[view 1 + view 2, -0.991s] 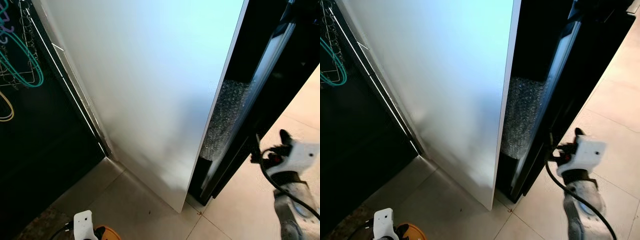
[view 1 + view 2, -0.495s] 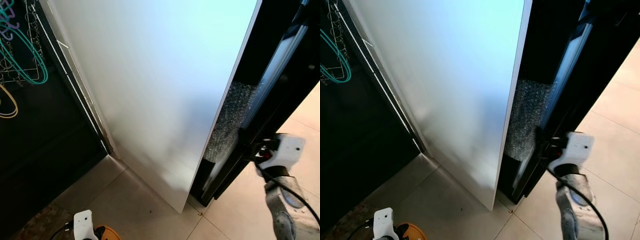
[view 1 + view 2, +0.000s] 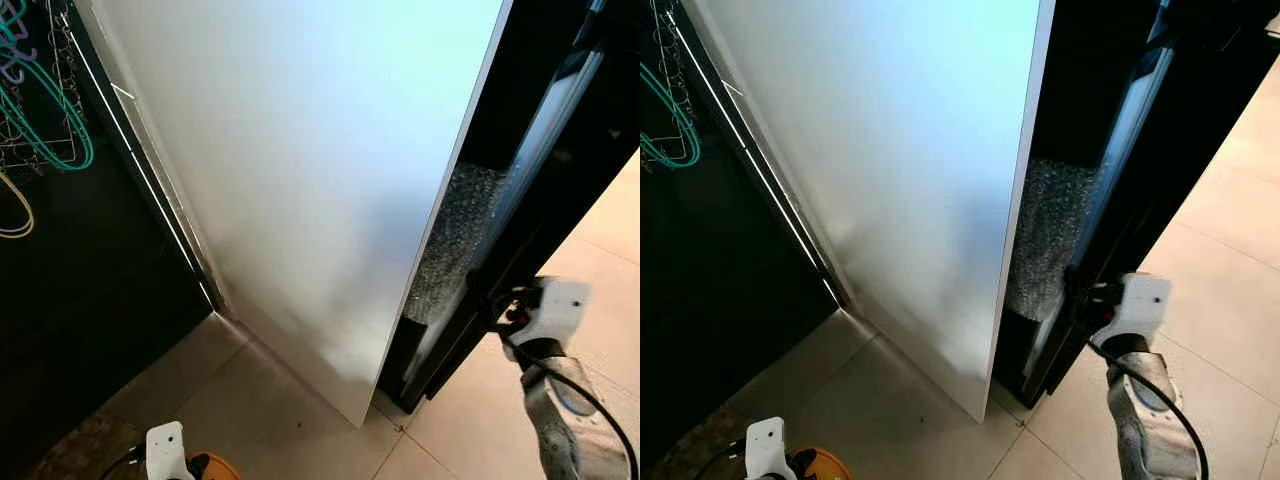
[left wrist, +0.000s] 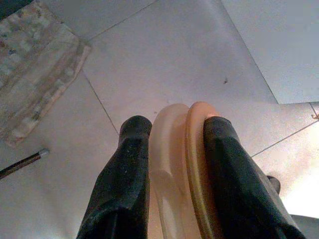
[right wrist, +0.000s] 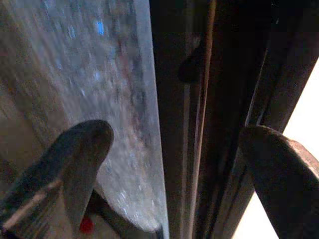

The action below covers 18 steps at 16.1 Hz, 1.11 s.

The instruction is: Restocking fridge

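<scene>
The right gripper (image 5: 172, 164), fingers spread wide, straddles the edge of the tall black fridge door (image 3: 1110, 215). The left gripper (image 4: 172, 134) clamps a pale orange plastic ring (image 4: 179, 164) above the beige floor tiles (image 4: 164, 55).

A tall silvery slab stands across the frame's centre; the dark fridge (image 3: 570, 150) sits at upper right, bubble wrap (image 3: 450, 240) inside the gap.

Dark door edge (image 5: 199, 124) sits between the spread fingers (image 5: 75, 149) — bubble-wrapped panel (image 3: 1045, 235) alongside.
</scene>
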Motion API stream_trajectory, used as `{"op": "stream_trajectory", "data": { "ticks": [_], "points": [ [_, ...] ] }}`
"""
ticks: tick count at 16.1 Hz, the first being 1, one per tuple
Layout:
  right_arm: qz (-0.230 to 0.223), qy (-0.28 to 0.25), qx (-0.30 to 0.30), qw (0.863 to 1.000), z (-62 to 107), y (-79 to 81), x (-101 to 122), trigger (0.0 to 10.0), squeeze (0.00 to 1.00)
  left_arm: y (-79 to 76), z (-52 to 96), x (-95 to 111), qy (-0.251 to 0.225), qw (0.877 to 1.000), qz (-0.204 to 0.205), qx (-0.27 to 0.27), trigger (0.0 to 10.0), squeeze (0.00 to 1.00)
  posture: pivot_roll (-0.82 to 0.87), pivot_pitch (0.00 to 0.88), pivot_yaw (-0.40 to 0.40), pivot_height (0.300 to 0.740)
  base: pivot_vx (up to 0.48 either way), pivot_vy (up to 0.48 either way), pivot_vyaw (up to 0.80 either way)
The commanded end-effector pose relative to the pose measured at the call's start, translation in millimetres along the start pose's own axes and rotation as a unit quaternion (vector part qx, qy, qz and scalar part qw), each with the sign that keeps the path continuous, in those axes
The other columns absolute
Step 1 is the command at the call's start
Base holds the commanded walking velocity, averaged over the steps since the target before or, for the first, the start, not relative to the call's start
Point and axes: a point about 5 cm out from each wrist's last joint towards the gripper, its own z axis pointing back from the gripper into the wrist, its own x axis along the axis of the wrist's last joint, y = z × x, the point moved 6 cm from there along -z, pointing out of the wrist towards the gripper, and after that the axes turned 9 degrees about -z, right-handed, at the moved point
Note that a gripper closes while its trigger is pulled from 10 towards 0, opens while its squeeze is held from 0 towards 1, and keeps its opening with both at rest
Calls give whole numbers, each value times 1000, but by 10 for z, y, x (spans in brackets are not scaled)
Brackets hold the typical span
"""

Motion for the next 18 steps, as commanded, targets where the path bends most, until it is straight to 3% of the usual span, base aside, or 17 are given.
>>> {"op": "stream_trajectory", "data": {
  "ticks": [1,2,12,16,18],
  "points": [
    [2,2,-9,1000,-17,-64,-35,10000,243,40,26,-135,20,1000,-8,4,10000,0,-77,104,14,740,0,0,0],
    [3,4,-12,1000,-27,-85,-47,10000,0,37,25,-133,19,1000,-8,3,10000,0,-76,107,15,740,0,0,0],
    [9,-10,-10,1000,-282,-213,22,10000,0,26,26,-132,18,1000,-4,5,10000,0,-71,109,12,740,0,0,0],
    [18,-18,-11,1000,-299,-221,26,10000,0,26,26,-136,18,1000,-6,3,10000,0,-68,109,14,740,0,0,0],
    [27,-28,-40,998,-252,-341,27,10000,0,19,26,-137,19,1000,-8,1,10000,0,-68,110,15,740,0,0,0]
  ]
}}
